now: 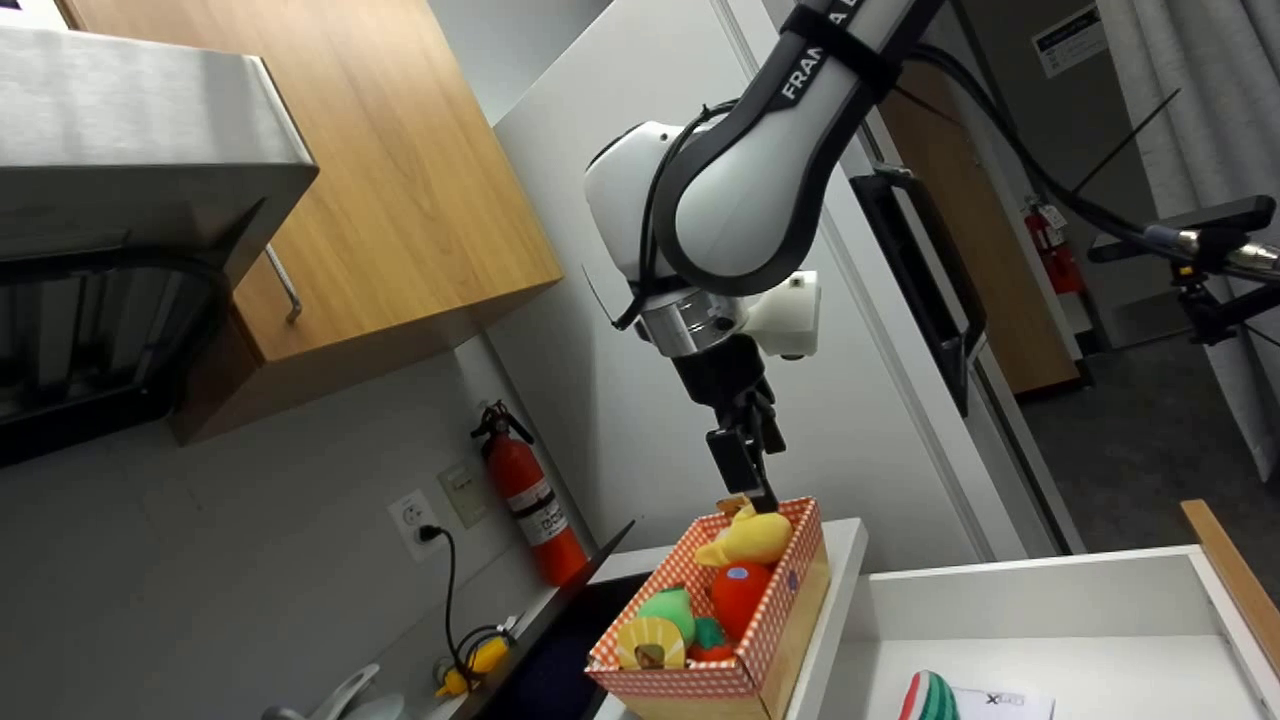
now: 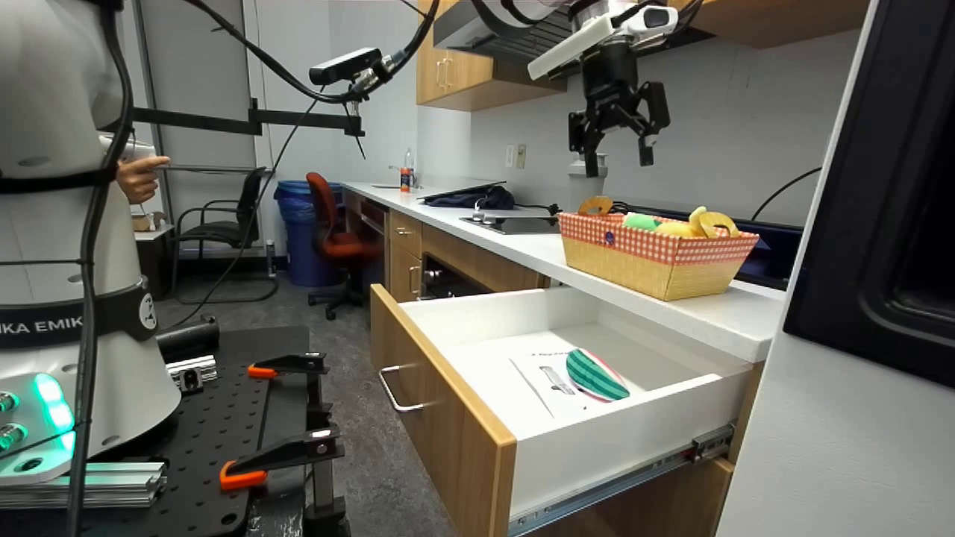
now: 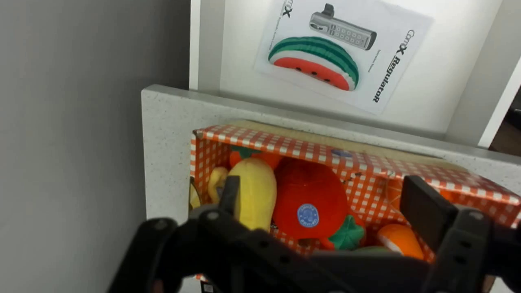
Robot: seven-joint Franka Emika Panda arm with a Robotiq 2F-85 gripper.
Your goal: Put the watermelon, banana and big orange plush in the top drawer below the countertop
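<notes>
The watermelon point(image 3: 315, 61), a red wedge with a green rind, lies on a printed paper in the open top drawer point(image 2: 634, 440); it also shows in both exterior views point(image 1: 932, 697) point(image 2: 597, 375). My gripper point(image 2: 621, 158) is open and empty, above the basket point(image 2: 649, 261). In the wrist view my fingers point(image 3: 325, 203) stand apart over the basket's toys. There a yellow plush point(image 3: 256, 191) lies beside a small curved yellow piece point(image 3: 217, 183); I cannot tell which is the banana. A large red-orange round plush point(image 3: 309, 195) and a smaller orange plush point(image 3: 401, 240) lie there too.
The basket stands on the white countertop point(image 3: 167, 162) at the edge beside the drawer. Green and yellow toys point(image 1: 668, 610) fill its near end. A fire extinguisher point(image 1: 535, 505) stands by the wall. A wall cabinet point(image 1: 400, 200) and range hood point(image 1: 140, 110) hang above.
</notes>
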